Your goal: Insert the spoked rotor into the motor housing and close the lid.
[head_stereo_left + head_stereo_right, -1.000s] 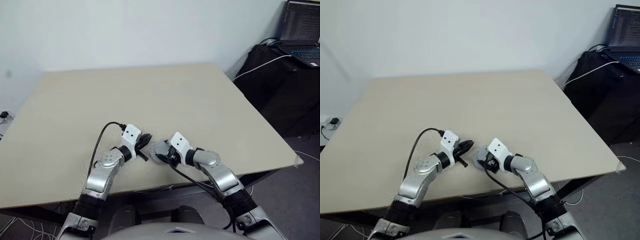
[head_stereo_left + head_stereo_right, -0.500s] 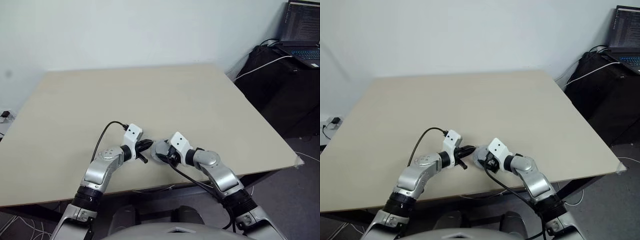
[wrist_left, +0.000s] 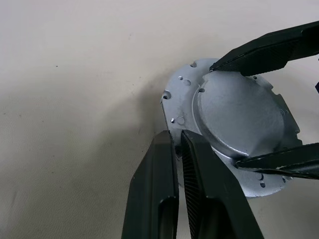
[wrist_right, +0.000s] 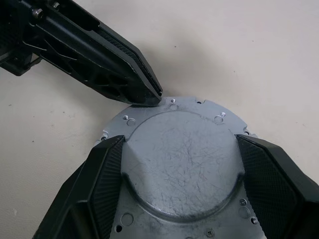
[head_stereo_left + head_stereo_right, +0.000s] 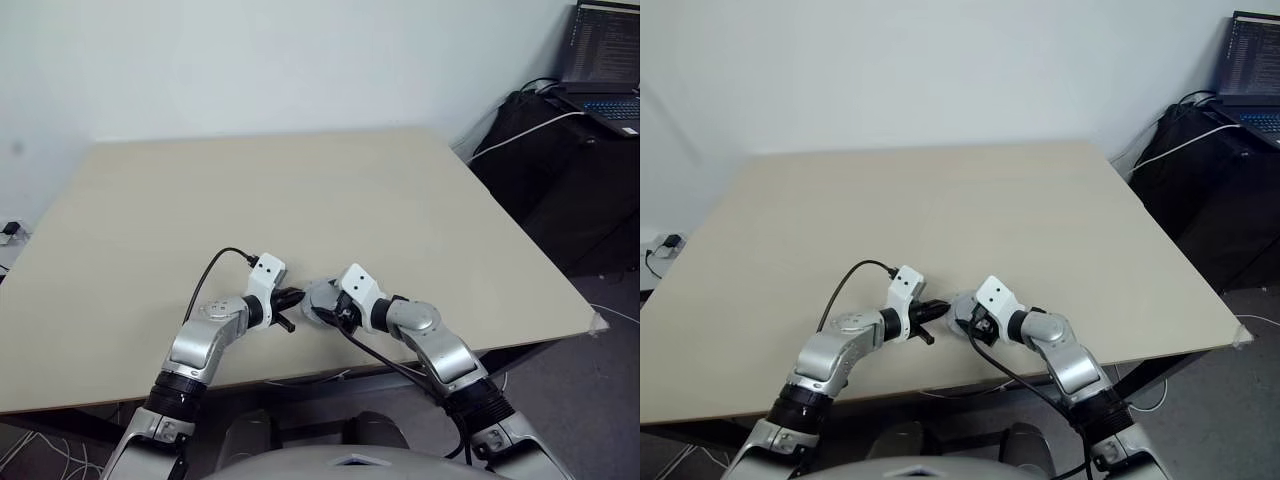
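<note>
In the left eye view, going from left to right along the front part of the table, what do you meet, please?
Left hand, shut → pale grey round disc → right hand, its fingers on either side of the disc → laptop, far right beyond the table.

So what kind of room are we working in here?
Probably an office or lab: a plain beige table against a bare white wall, with an open laptop showing code on a black stand beside it.

Lid (image 4: 182, 164) underside hidden; its near edge cut off
</note>
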### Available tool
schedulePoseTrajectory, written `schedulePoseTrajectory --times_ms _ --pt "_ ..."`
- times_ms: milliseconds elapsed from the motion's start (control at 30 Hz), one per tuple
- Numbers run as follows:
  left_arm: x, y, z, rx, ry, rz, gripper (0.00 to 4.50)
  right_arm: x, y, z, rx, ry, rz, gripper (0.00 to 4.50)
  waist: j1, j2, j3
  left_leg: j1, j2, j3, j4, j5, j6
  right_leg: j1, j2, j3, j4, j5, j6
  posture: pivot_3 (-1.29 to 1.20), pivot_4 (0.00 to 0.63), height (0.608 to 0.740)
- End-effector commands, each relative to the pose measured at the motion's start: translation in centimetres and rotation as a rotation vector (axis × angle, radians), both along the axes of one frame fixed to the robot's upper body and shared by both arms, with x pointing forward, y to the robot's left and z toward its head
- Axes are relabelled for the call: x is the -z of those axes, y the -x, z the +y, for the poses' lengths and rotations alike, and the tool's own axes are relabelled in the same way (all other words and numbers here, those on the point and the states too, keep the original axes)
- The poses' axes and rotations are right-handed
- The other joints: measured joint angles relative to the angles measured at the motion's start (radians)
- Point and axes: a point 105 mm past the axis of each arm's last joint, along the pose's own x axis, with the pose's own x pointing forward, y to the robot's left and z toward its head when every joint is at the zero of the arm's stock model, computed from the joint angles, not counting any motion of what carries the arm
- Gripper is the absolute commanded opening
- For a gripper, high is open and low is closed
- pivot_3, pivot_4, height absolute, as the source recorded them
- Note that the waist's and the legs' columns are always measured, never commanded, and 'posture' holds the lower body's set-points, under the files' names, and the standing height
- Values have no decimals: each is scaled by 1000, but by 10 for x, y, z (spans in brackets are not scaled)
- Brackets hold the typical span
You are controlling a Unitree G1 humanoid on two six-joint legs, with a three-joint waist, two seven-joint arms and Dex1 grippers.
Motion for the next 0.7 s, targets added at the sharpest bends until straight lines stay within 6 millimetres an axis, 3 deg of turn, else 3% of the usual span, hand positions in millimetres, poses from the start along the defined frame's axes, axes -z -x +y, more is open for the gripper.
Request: schedulePoseTrajectory --times_ms 33,300,700 --pt "-9 -4 -14 30 25 -17 287 6 0 -4 11 36 9 3184 0 0 0 0 0 0 0 0 0 0 0 0 0 0 0 0 0 740" --pt "-3 -8 -35 53 20 33 287 6 1 -2 9 35 6 3184 1 -1 -1 0 -1 -1 1 0 0 1 0 0 0 0 0 0 0 740" --pt "2 23 -51 211 58 102 287 6 5 -1 17 29 10 3184 3 -1 -3 1 -1 -1 1 0 0 2 -1 0 -1 0 0 0 0 740"
